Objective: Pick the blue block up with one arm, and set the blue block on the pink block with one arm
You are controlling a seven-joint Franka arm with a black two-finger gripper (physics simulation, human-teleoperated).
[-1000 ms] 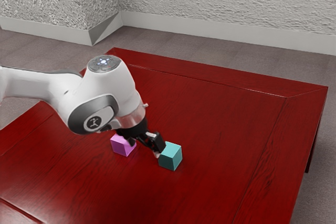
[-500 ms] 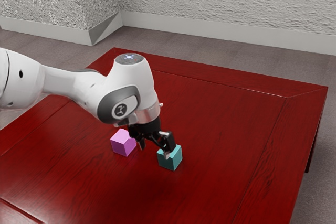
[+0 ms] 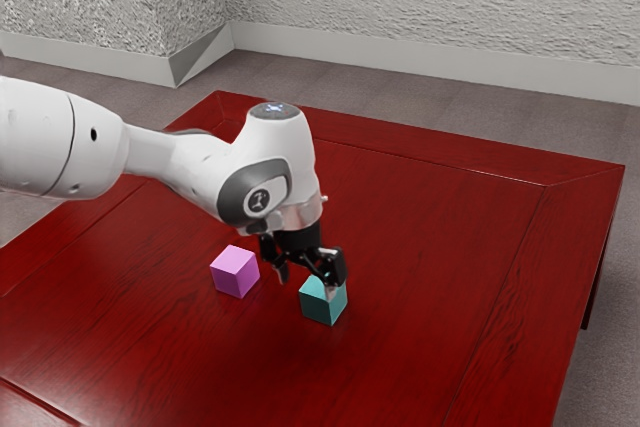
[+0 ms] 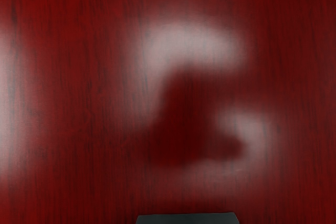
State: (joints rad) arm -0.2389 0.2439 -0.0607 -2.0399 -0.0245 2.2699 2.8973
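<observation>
- Since a second ago the arm [image 3: 255, 187] has shifted a little toward the exterior view's right, the claw staying by the blue block [image 3: 322, 305]. Neither block has shifted.
- At the exterior view's left of the pair, the pink block sits flat on the table [image 3: 450, 237], uncovered, with nothing touching it.
- Just to its right, the claw [image 3: 315, 282] hangs low over the blue block with its fingers apart. They reach down about the block's top edges. I cannot tell whether either one touches it.
- The blue block, more teal in shade, rests on the table near the pink one but apart from it, not yet lifted.
- Step in hand, as I judge it: lining up the grasp, the first half of the task.
- The next move calls for the fingers to come squarely down on two opposite faces and close firmly. Then comes a straight lift, high enough to clear the pink block, a short carry to the exterior view's left, and a level set-down on its top.
</observation>
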